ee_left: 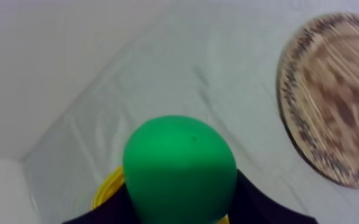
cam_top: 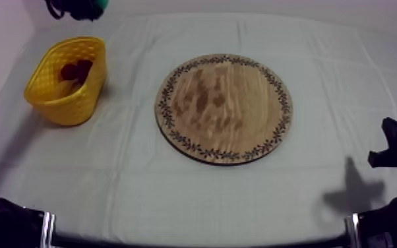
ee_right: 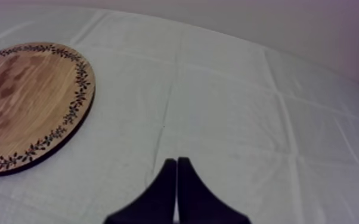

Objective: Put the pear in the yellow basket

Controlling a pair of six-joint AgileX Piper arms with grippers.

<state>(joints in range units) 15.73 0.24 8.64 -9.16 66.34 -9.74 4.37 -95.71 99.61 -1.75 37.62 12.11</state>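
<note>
Pear [ee_left: 179,161] clamped in left gripper [ee_left: 180,205] over yellow basket [ee_left: 107,190]; small red fruit [cam_top: 76,70] inside; right gripper [ee_right: 176,162] jaws together.

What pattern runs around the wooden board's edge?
A dark ring of small leafy sprigs circles the board; clearest in the right wrist view.

The surface [cam_top: 175,191], as I viewed it, lay under a creased grey-white cloth [cam_top: 346,79]. A plain pale wall [cam_top: 0,26] bounded it behind and at the left. Soft light cast faint shadows [cam_top: 354,192].
</note>
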